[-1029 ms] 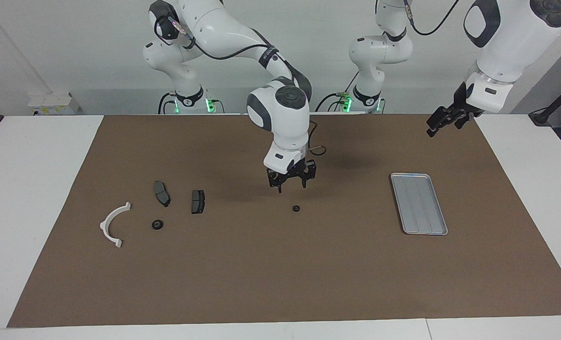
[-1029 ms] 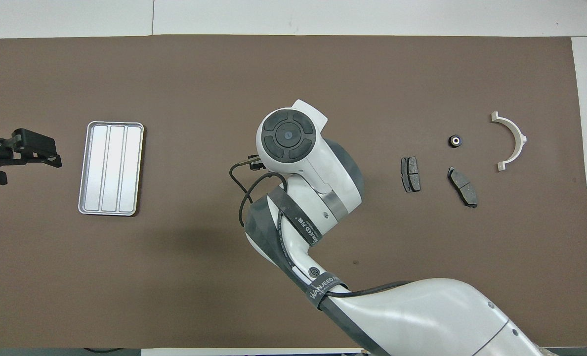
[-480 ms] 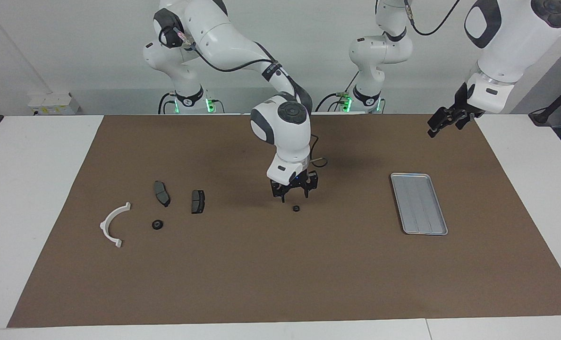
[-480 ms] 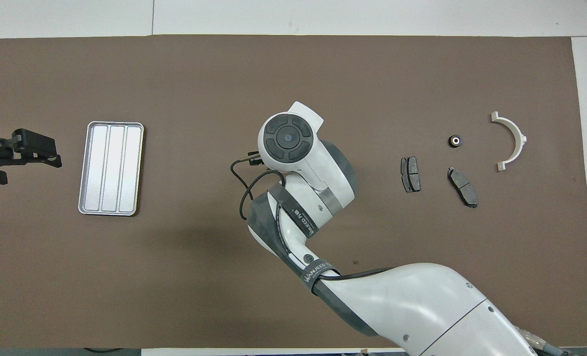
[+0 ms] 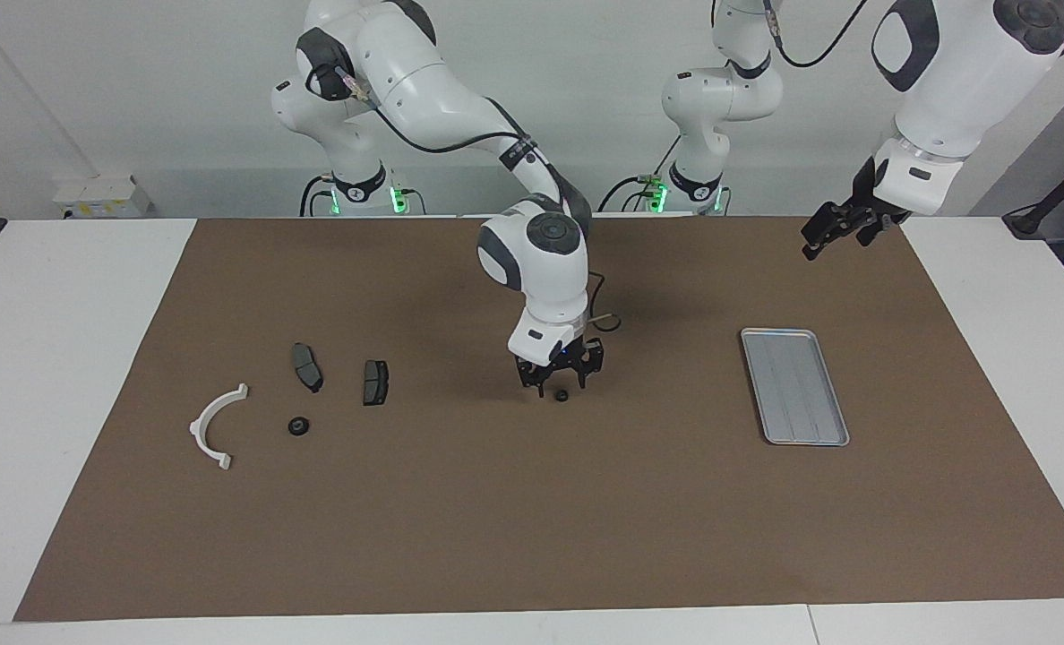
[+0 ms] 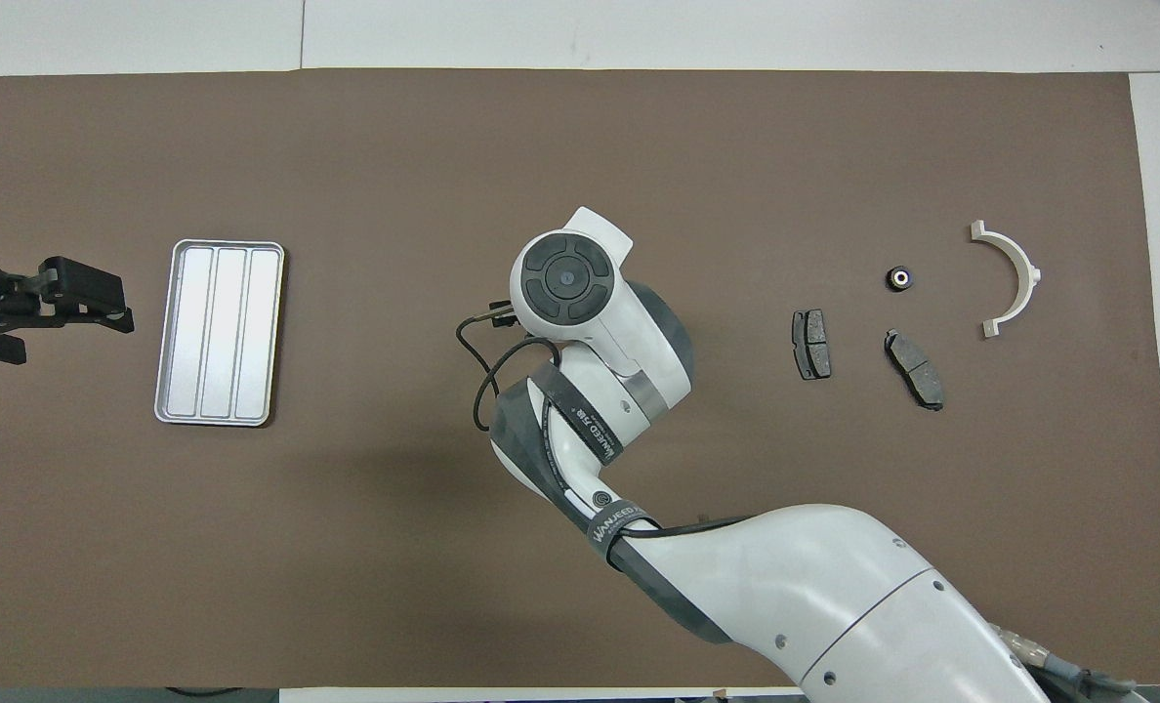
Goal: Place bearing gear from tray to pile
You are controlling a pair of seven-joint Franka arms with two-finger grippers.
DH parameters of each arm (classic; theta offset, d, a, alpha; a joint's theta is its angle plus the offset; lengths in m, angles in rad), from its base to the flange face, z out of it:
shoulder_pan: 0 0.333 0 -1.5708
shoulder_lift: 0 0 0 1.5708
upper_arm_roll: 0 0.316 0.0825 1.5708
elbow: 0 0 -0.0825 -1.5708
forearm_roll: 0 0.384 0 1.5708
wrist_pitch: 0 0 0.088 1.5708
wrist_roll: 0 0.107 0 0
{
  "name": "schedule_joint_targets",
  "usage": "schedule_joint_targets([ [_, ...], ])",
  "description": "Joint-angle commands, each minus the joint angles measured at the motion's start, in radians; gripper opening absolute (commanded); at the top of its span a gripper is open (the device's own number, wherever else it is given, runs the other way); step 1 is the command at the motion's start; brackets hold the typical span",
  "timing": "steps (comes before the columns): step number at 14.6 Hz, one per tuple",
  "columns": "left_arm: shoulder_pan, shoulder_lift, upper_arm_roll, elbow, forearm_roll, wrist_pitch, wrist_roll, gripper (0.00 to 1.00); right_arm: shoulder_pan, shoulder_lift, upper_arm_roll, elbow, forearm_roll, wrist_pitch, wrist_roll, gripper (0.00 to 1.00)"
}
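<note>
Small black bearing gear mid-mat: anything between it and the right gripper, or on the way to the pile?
Nothing visible. The right gripper, open, is right over the small black bearing gear. Only bare brown mat lies between it and the nearest dark grey brake pad.

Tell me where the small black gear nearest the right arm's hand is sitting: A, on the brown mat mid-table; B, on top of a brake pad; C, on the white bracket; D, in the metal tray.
A: the small black gear lies on the bare brown mat just under the right hand, between the empty tray and the brake pads.
</note>
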Motion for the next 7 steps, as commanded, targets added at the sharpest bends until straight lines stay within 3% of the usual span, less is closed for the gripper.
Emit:
schedule_joint_targets([
  [1, 0.018, -0.021, -0.005, -0.008, -0.014, -0.007, 0.044, 1.00, -0.003, 0.016, 0.007, 0.005, -0.013, 0.022, 0.027, 0.73],
  [7, 0.017, -0.024, -0.007, -0.019, -0.014, 0.002, 0.048, 1.00, 0.004, 0.034, 0.007, -0.001, -0.013, 0.054, 0.038, 0.71],
])
